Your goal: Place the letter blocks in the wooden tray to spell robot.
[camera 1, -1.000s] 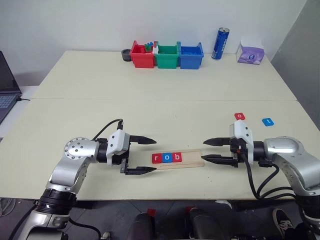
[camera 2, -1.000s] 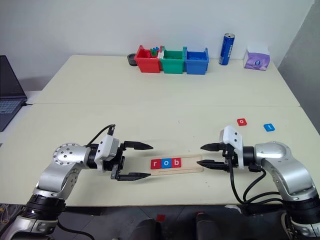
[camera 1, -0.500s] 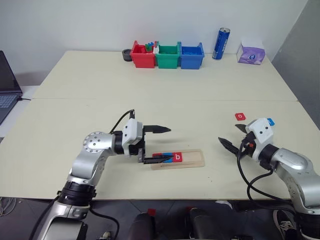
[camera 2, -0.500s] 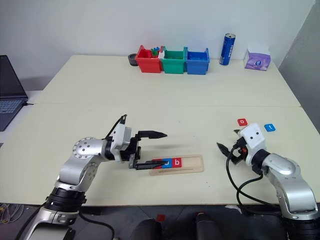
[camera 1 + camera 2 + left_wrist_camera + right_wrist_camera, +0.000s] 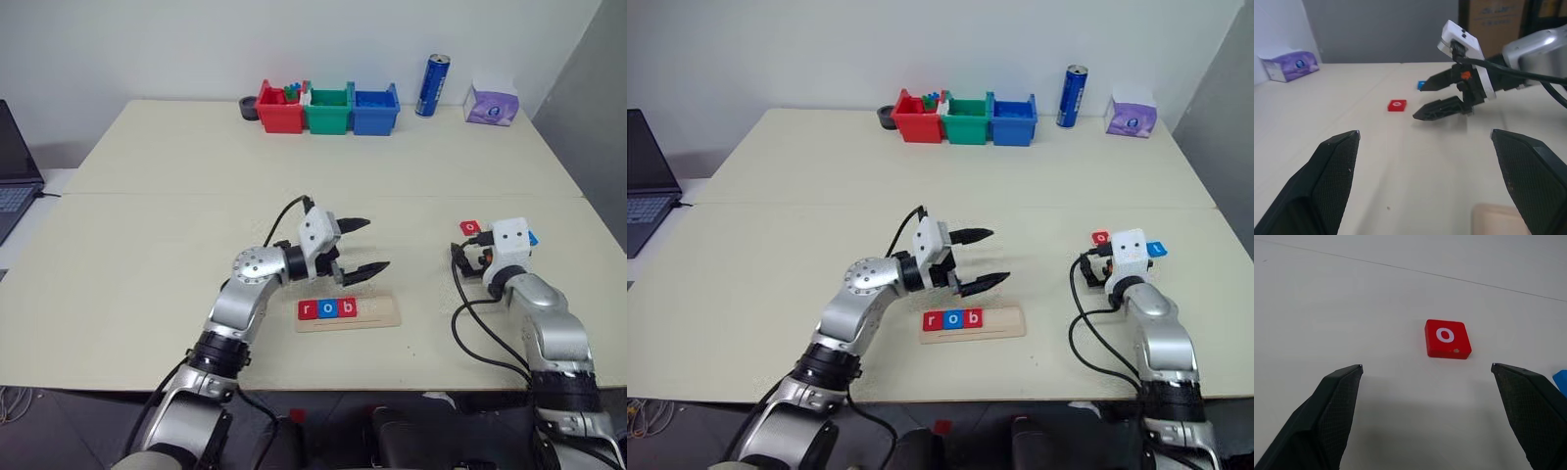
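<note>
- Pale wooden tray (image 5: 348, 312) on the bench's near edge: red "r", blue "o", red "b" tiles (image 5: 327, 309) seated, two slots free.
- Left end effector (image 5: 364, 247), jaws apart and empty, has swung in above the tray.
- Right end effector (image 5: 1422, 101) turned away, wide open, now facing the red "o" tile (image 5: 1446, 339); likely the next pick, blue tile (image 5: 1156, 249) beside.

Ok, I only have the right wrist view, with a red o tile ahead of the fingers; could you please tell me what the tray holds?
Observer: The wooden tray holds three letter blocks reading r, o, b, at its left end.
Operator: Thanks. Where is the left gripper?
Observer: The left gripper hovers open by the tray.
Operator: And that blue corner?
Observer: A blue block, right of the red o block.
</note>
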Available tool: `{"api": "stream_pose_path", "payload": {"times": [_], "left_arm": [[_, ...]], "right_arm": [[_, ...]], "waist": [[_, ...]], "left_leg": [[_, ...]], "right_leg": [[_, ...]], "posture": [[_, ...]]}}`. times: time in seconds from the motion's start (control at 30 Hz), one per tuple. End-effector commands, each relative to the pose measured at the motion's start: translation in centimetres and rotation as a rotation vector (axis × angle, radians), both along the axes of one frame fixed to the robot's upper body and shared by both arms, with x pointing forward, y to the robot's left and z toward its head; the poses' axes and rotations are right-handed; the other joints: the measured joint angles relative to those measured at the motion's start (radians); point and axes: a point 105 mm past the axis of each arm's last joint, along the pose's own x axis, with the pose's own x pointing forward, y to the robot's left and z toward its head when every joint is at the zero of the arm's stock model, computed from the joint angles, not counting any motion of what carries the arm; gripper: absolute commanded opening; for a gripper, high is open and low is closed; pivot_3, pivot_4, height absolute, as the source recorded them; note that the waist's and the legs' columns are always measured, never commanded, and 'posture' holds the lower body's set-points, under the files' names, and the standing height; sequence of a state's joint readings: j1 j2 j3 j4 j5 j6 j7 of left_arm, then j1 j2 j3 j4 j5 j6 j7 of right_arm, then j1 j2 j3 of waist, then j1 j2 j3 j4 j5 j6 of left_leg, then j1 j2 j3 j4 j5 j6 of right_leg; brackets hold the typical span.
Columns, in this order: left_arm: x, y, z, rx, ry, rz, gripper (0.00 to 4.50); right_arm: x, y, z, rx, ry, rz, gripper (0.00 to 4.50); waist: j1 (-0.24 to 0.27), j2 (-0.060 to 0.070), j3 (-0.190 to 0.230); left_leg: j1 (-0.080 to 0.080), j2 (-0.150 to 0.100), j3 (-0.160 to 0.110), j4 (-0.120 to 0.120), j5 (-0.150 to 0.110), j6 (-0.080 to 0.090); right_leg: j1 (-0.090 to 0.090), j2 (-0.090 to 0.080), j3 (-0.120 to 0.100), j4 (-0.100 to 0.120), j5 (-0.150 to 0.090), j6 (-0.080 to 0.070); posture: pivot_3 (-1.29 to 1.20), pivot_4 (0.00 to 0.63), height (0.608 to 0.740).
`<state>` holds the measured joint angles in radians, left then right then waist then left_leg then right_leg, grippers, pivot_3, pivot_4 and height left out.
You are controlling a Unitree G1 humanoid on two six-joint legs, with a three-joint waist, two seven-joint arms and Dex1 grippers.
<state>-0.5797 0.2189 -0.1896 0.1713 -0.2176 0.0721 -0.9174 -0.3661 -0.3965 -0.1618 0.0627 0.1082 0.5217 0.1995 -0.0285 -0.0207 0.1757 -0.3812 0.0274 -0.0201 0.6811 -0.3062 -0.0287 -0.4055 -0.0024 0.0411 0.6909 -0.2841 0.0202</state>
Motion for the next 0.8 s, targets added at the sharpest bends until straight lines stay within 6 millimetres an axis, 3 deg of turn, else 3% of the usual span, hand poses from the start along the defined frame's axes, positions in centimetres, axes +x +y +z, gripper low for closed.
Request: {"api": "stream_pose_path", "payload": {"times": [0.03,0.27,0.8], "left_arm": [[0.3,-0.8,1.5,-0.033,-0.061,0.012,4.5],[-0.2,-1.5,1.6,-0.04,-0.074,-0.005,4.5],[-1.0,-2.0,2.7,-0.087,-0.09,-0.06,4.5]], "right_arm": [[1.0,-0.8,1.3,0.008,-0.059,-0.04,4.48],[2.8,-1.2,0.9,0.032,-0.041,-0.043,4.48],[4.3,-1.9,0.1,0.126,0.007,-0.015,4.48]], "waist": [[0.0,0.0,0.0],[-0.001,0.0,0.0],[-0.001,0.001,0.0]], "left_leg": [[0.0,0.0,0.0,0.0,0.0,0.0],[0.0,0.001,0.001,-0.001,0.0,0.0],[0.0,0.001,0.002,-0.001,0.0,0.0]], "right_leg": [[0.0,0.0,0.0,0.0,0.0,0.0],[0.0,0.0,0.001,-0.001,0.0,0.0],[0.0,-0.001,0.001,-0.001,0.0,0.0]], "posture": [[0.0,0.15,0.74],[0.0,0.15,0.74],[0.0,0.15,0.74]]}}
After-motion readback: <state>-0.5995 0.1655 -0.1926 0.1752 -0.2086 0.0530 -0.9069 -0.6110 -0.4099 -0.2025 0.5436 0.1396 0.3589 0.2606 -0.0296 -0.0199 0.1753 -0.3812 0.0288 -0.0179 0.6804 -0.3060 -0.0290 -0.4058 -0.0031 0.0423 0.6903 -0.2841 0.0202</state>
